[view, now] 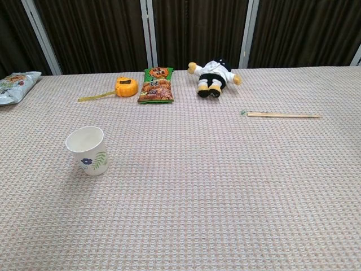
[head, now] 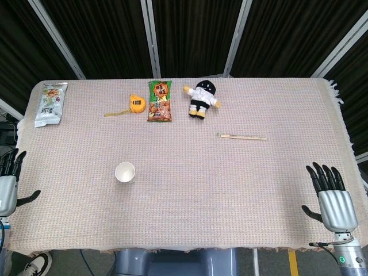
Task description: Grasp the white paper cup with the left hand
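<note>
While my left hand (head: 8, 183) sits at the near left edge of the table (head: 230, 190) in the head view, its fingers are spread and hold nothing. My right hand (head: 332, 198) sits at the near right edge, palm flat, fingers apart and likewise empty. The white paper cup (head: 125, 172) stands upright on the woven cloth, right of my left hand and well apart from it. Along the far edge lie a silver snack bag (head: 50, 103), an orange tape measure (head: 135, 103), a green snack packet (head: 160, 101) and a plush doll (head: 202, 99). A pair of chopsticks (head: 244, 137) lies right of centre.

From the chest view, neither hand shows. The cup (view: 87, 150) stands upright at the left, mouth open, a blue flower and green leaves printed on its side. The tape measure (view: 126, 86), packet (view: 156, 85) and doll (view: 213, 75) line the far side; the chopsticks (view: 284, 115) lie to the right.
</note>
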{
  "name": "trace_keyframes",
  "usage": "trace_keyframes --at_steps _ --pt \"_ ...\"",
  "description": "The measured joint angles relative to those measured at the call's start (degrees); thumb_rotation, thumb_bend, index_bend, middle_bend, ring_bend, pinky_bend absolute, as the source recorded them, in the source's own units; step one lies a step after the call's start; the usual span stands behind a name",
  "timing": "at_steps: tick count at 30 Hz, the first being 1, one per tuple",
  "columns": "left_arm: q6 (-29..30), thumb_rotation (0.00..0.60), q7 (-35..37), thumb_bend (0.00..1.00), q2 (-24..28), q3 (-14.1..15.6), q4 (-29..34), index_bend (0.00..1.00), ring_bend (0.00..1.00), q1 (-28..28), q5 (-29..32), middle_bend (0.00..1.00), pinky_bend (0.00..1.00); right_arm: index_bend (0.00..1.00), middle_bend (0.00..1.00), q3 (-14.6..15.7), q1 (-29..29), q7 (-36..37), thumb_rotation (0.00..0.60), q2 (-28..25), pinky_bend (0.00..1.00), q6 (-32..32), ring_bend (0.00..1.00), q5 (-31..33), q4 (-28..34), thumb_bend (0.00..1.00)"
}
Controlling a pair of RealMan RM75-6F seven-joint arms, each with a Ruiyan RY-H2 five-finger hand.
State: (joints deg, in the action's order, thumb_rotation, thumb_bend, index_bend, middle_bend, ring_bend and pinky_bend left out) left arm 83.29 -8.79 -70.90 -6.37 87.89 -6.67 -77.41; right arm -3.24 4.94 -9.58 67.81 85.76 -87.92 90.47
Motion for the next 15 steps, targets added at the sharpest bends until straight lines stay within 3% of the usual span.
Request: trace_keyframes --at_steps 15 --pt "0.91 0.600 0.06 0.07 0.08 0.19 0.44 0.00 0.00 0.13 -0.95 0.00 0.00 0.00 0.00 0.23 -0.04 -0.51 0.600 0.03 0.00 0.01 0.00 -0.28 0.39 0.05"
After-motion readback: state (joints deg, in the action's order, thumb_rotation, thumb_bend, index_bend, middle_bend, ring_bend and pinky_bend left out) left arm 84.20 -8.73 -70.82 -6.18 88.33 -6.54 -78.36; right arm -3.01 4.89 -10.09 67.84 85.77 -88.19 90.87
